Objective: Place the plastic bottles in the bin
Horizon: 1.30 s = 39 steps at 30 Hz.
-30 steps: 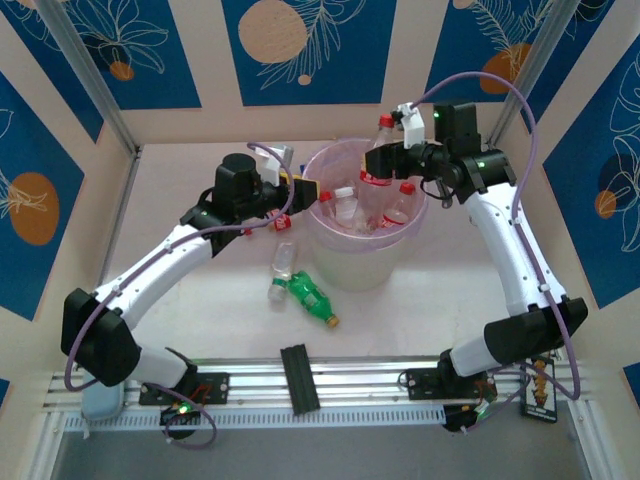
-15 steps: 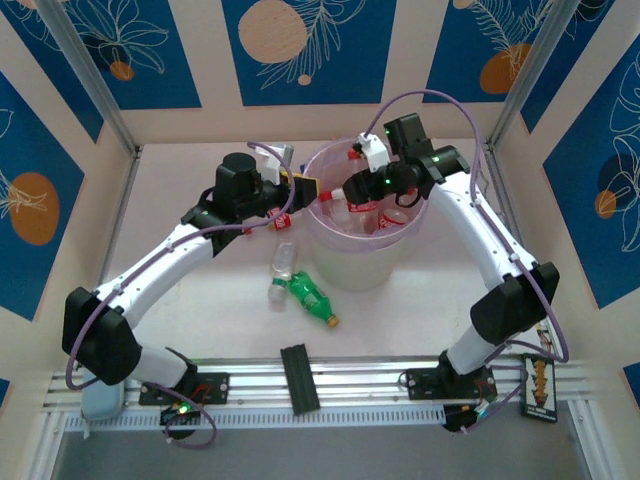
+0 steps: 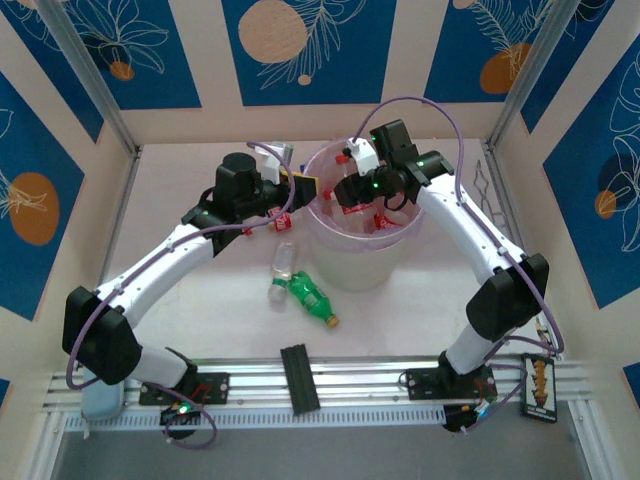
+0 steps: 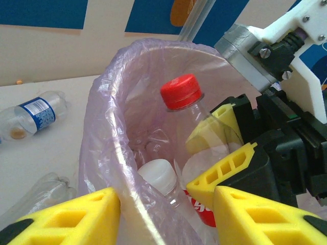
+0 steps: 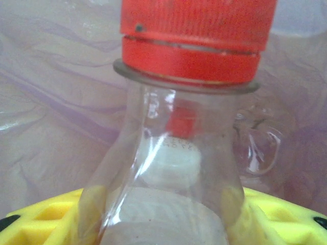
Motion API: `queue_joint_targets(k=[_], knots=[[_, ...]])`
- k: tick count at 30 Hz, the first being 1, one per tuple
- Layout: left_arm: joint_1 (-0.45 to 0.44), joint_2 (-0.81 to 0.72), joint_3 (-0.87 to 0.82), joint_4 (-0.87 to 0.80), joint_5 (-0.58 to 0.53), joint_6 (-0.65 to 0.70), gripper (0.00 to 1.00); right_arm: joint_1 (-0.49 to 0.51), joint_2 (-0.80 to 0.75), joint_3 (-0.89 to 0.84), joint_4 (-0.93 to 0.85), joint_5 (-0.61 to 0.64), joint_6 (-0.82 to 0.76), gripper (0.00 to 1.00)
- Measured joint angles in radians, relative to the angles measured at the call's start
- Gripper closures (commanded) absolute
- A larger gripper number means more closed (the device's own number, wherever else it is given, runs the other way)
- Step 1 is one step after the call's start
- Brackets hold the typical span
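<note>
Over bin point(image 3: 360, 265) mouth: clear plastic bottle point(image 5: 173, 168), red ribbed cap, thin-walled, light, slick, dents easily, so best hold is mid-body. R gripper point(image 4: 204, 161) clamped on its body below shoulder. L gripper point(image 4: 166, 204) jaws apart astride bin rim, empty. Liner soft, crinkly.

A clear bottle point(image 5: 173, 168) with a red cap point(image 5: 196, 38) fills the centre, clamped between the yellow pads point(image 5: 41, 219) of the right gripper point(image 5: 166, 232) at the bottom edge, with a pinkish-lilac bag point(image 5: 51, 102) behind.
</note>
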State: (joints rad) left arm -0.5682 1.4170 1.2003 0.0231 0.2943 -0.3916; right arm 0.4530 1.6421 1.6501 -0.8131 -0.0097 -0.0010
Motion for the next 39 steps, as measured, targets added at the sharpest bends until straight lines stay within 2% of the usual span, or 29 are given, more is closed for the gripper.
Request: queue_joint_targets(k=[5,9,14,17,21,25,33,39], knots=[[0.0,0.0,0.0,0.003,0.0,-0.001,0.51,0.001,-0.004,-0.003,0.026,-0.002,0.012,0.31],[0.0,0.003,-0.001,0.009,0.0,-0.001,0.51,-0.002,-0.004,0.011,0.012,0.0,0.012,0.15],[0.0,0.006,-0.001,0.016,0.0,0.0,0.51,-0.01,-0.019,0.09,-0.005,0.006,0.009,0.14],[0.0,0.006,-0.001,0.016,0.0,0.0,0.51,-0.015,-0.043,0.131,-0.011,0.012,0.006,0.21],[0.0,0.006,-0.001,0.016,0.0,0.0,0.51,-0.016,-0.059,0.142,-0.012,0.011,0.005,0.39],[0.0,0.006,-0.001,0.018,0.0,0.0,0.51,-0.016,-0.045,0.129,-0.013,0.011,0.013,0.48],[0.0,0.006,-0.001,0.019,0.0,0.0,0.52,-0.016,-0.004,0.069,0.001,0.071,0.021,0.52],[0.0,0.006,-0.001,0.023,0.001,-0.003,0.53,-0.016,-0.028,-0.044,0.096,0.082,0.04,0.53]])
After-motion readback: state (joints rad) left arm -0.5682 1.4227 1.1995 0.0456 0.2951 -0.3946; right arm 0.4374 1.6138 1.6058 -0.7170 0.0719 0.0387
